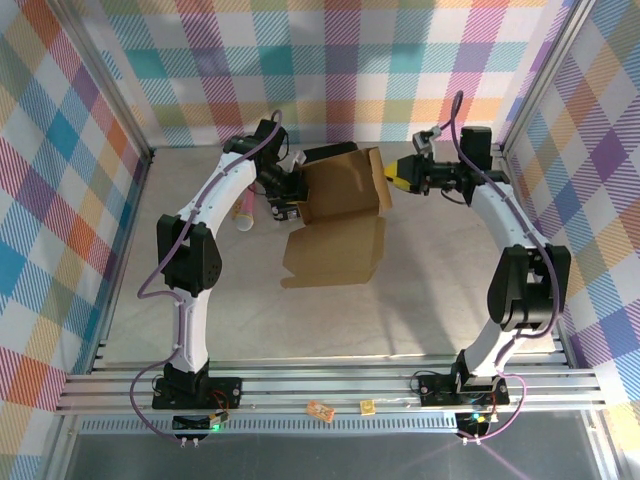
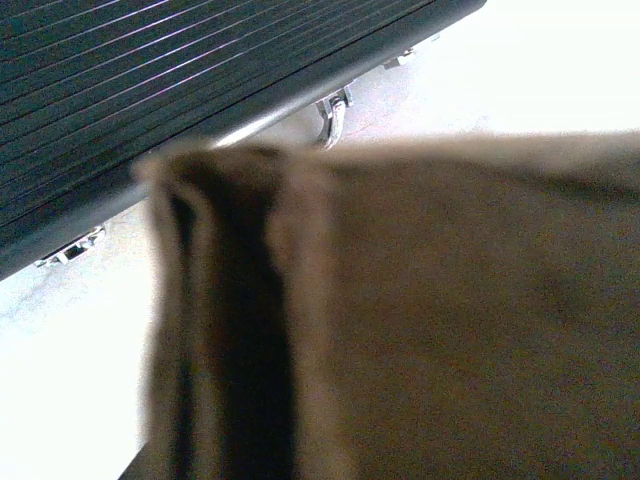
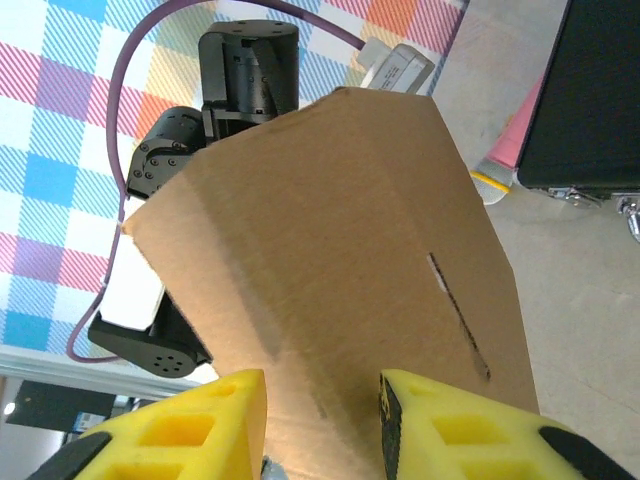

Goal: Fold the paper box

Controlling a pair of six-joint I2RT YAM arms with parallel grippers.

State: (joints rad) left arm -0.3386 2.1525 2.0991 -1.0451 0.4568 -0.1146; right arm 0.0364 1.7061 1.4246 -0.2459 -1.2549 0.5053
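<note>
- Paper box (image 1: pixel 340 190) sits half-folded between the two grippers, with one loose flap spread out on the near side of both.
- Left gripper (image 1: pixel 287 200) meets its left edge; I cannot tell how its jaws stand (blurred cardboard crowds the lens, black case (image 2: pixel 150 80) beyond).
- Right gripper (image 3: pixel 322 432): jaws partly apart, a cardboard panel across the gap.

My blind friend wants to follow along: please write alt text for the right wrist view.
A brown cardboard panel of the paper box, with a thin slit, fills the middle, its lower end between the parted yellow fingertips of the right gripper. Behind it are the left arm, a plaid wall and a black latched case.
</note>
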